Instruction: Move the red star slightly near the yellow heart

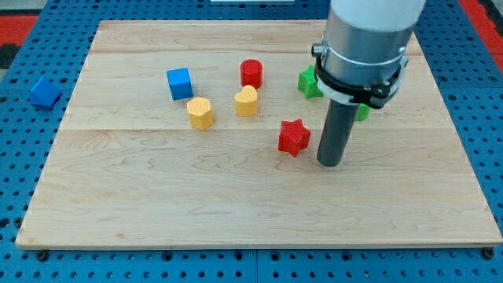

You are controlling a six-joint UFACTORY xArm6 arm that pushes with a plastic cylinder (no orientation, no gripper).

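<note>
Red star lay just to the view's left of my tip; yellow heart farther up-left. No jaws fitted, state not applicable.

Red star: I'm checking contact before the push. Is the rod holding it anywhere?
Nothing is held. My tip stands just to the view's right of the red star, a narrow gap showing between them.

The arm is cut off by the view's top. It hides most of one green block, shape unclear.
</note>
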